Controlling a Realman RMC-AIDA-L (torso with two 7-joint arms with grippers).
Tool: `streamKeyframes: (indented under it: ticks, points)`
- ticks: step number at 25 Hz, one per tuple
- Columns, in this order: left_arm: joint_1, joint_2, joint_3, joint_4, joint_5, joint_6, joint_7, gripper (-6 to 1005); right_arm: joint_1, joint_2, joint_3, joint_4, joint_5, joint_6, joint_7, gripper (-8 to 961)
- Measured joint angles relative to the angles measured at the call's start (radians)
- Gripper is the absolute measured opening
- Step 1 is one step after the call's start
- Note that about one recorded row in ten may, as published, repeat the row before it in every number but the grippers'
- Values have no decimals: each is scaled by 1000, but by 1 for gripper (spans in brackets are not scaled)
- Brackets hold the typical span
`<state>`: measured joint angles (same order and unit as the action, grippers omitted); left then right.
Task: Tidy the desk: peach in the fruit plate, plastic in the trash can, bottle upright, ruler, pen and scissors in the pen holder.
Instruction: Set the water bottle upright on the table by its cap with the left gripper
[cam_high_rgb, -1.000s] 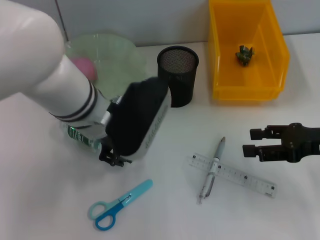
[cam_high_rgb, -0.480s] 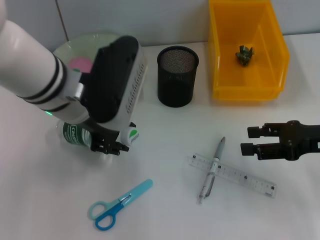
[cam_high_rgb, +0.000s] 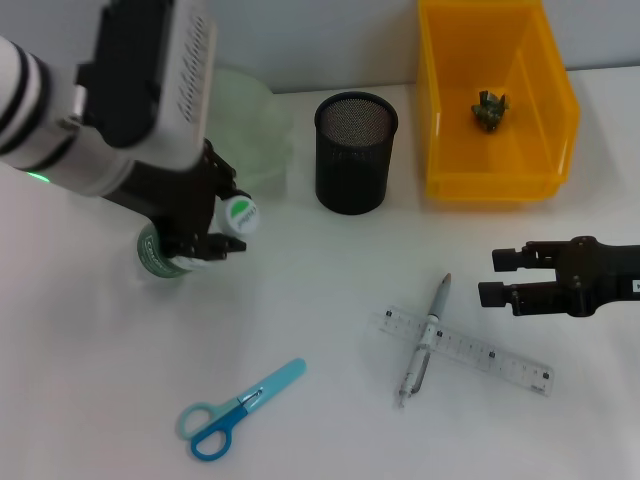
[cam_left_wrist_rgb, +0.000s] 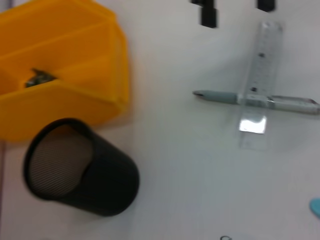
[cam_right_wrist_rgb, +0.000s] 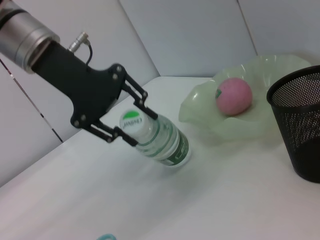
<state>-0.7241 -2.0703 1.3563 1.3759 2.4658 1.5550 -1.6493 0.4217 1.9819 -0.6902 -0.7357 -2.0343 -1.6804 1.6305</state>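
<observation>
My left gripper (cam_high_rgb: 224, 222) is shut on the neck of the clear bottle (cam_high_rgb: 158, 258), which leans with its base on the table and its green-and-white cap up. The right wrist view shows that same left gripper (cam_right_wrist_rgb: 134, 122) on the bottle (cam_right_wrist_rgb: 167, 145). The pink peach (cam_right_wrist_rgb: 233, 96) lies in the green fruit plate (cam_right_wrist_rgb: 270, 70); my left arm hides it in the head view. Crumpled plastic (cam_high_rgb: 490, 110) sits in the yellow trash can (cam_high_rgb: 440, 120). Pen (cam_high_rgb: 425, 340) lies across the ruler (cam_high_rgb: 490, 355). Blue scissors (cam_high_rgb: 235, 412) lie near the front. The black pen holder (cam_high_rgb: 355, 160) stands upright. My right gripper (cam_high_rgb: 495, 277) hovers open right of the pen.
The fruit plate (cam_high_rgb: 268, 130) stands just behind the bottle, with the pen holder to its right. The left wrist view shows the pen holder (cam_left_wrist_rgb: 100, 185), the trash can (cam_left_wrist_rgb: 75, 95), the pen (cam_left_wrist_rgb: 225, 96) and the ruler (cam_left_wrist_rgb: 262, 60).
My left arm has swung back and to the left, tipping the bottle up from lying flat to leaning about halfway upright. The right gripper has crept slightly left.
</observation>
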Motion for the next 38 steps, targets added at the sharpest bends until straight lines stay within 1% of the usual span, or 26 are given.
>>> streamKeyframes:
  ticks: [5,6,8,18,21,24,26,28,33,35,36,38]
  points:
    - [-4,2,-109,8,-24,50,-5,449,0,0,0,1,1,1,-1,760]
    - [-4,2,-109,8,-24,50,-5,449,0,0,0,2,1,1,-1,760]
    - [-7,4,-167,8,-30,78,-10,449,0,0,0,2,2,3,-1,760]
    - [-21,9,-264,8,-25,136,-14,449,0,2,0,1,1,1,-2,760]
    - [-33,11,-318,-2,-29,172,-12,448,0,2,-1,1,0,1,-3,760]
    - [-48,15,-392,-22,-31,206,-8,448,0,3,-2,2,0,0,-4,760]
    - [-63,25,-451,-56,-37,229,-10,448,0,3,-3,3,-1,0,-4,760]
    - [-77,40,-503,-101,-42,238,-16,448,0,3,-4,4,-1,0,-4,760]
    - [-106,93,-630,-244,-45,240,-36,449,-1,5,-6,7,-1,3,-16,760]
    - [-110,109,-663,-285,-45,234,-47,449,-1,6,-5,8,-1,4,-18,760]
    - [-111,114,-679,-303,-45,232,-53,449,0,6,-3,8,-1,4,-18,760]
    - [-111,114,-679,-303,-45,232,-53,449,0,6,-2,9,-1,5,-18,760]
